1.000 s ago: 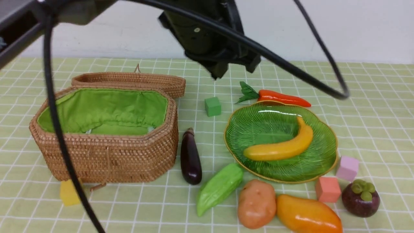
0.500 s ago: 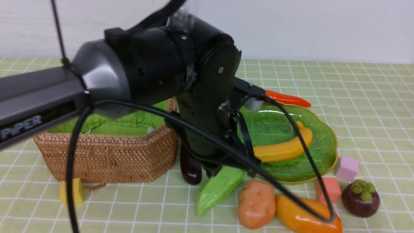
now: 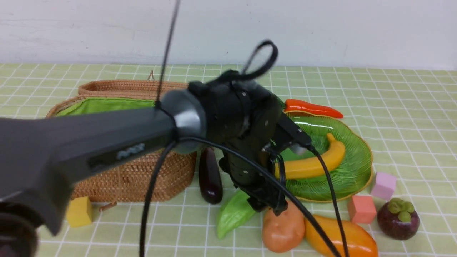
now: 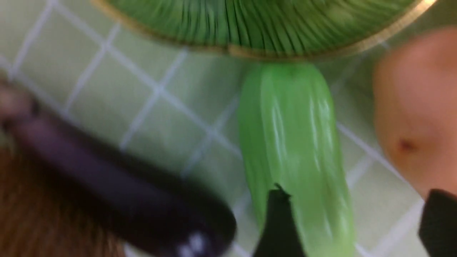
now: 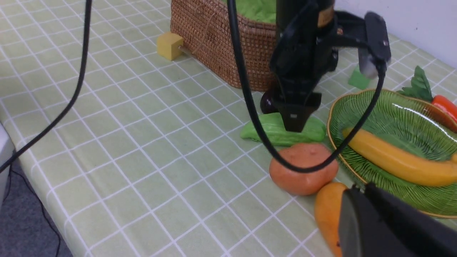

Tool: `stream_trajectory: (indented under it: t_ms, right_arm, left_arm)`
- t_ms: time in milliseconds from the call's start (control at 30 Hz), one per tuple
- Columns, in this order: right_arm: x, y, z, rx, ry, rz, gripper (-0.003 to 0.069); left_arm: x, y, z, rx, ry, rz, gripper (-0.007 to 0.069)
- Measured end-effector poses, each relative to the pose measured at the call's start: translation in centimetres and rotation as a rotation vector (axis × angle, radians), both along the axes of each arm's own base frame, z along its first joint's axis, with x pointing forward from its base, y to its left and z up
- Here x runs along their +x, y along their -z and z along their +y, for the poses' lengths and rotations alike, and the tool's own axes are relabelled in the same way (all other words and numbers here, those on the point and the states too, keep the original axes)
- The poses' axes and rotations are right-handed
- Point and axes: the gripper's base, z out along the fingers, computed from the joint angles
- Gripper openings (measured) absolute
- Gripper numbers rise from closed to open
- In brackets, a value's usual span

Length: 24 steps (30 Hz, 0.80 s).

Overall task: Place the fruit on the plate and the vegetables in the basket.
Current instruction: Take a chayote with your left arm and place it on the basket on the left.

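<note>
Green bumpy gourd [image 3: 234, 214] could be caught off-centre and squirted aside, or the brown potato [image 3: 284, 228] shoved, with the left gripper [image 4: 358, 225] held wide-spread astride its edge

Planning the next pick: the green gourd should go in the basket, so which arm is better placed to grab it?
Left. The left gripper hangs open close over the gourd, and the basket stands on that side. The right gripper is shut, held high above the table.
</note>
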Motion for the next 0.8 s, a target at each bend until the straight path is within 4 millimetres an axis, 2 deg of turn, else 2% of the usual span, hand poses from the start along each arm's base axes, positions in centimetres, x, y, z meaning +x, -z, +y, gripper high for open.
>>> stream_trajectory:
  t_ms: [33,133,400,533,600,700,800]
  right_arm:
    - [0.0,0.0,0.0,-0.001,-0.001,0.001,0.0014]
    - [-0.1,0.1,0.0,-0.004,-0.006,0.007,0.0014]
    - [-0.1,0.1,0.0,-0.007,-0.011,0.013,0.0014]
    - [-0.1,0.1,0.0,-0.007,-0.011,0.014,0.0014]
    - [-0.1,0.1,0.0,-0.007,-0.011,0.014,0.0015]
    - [-0.1,0.1,0.0,-0.007,-0.011,0.014,0.0017]
    - [-0.1,0.1,0.0,-0.007,-0.011,0.014,0.0017]
  left_arm:
    - [0.4,0.7,-0.2,0.010,0.011,-0.015,0.0552]
    - [1.0,2.1,-0.3,0.050,0.033,-0.041,0.0580]
    - [1.9,5.0,-0.6,0.110,0.062,-0.056,0.0586]
    - [2.1,5.5,-0.7,0.110,0.065,-0.061,0.0584]
    - [2.1,5.5,-0.7,0.110,0.065,-0.060,0.0570]
    - [2.1,5.6,-0.8,0.108,0.063,-0.057,0.0482]
    - [2.1,5.5,-0.7,0.107,0.062,-0.057,0.0472]
